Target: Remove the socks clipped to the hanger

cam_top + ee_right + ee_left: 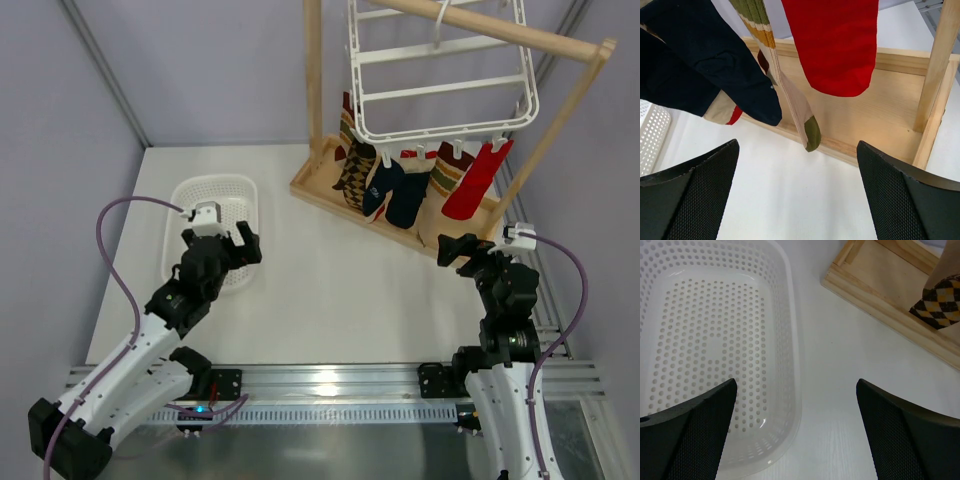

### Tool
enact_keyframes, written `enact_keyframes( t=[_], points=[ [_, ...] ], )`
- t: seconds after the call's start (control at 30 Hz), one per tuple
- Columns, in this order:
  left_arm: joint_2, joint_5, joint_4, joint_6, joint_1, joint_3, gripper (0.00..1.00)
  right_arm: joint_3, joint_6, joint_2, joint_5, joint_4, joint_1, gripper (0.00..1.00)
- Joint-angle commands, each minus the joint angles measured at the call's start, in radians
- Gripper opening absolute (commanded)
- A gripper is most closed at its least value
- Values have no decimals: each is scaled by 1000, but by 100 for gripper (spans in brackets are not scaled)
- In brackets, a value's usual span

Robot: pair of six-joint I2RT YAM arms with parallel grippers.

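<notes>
The white hanger (440,95) hangs by its hook from a wooden rail. Clipped along its near rim are an argyle sock (354,172), navy socks (404,196), a cream striped sock (447,170) and a red sock (474,182). My right gripper (463,250) is open and empty, just below and in front of the red sock (835,45), the navy sock (715,65) and the cream sock with a green toe (796,112). My left gripper (226,256) is open and empty over the basket's right rim; the argyle sock's tip (940,302) shows far right.
A white perforated basket (180,200) lies at the left, empty in the left wrist view (790,340). The wooden stand's base tray (325,185) sits under the socks, with uprights (935,75) at both ends. Grey walls enclose the table.
</notes>
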Motion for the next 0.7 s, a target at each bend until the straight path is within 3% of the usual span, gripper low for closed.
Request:
enact_keyframes(
  t=[0.0, 0.67],
  points=[
    [-15, -14, 34, 14, 0, 5, 100, 13, -12, 5, -18, 25, 2, 100],
    [-32, 41, 72, 11, 0, -15, 100, 13, -17, 34, -79, 75, 2, 100]
  ],
)
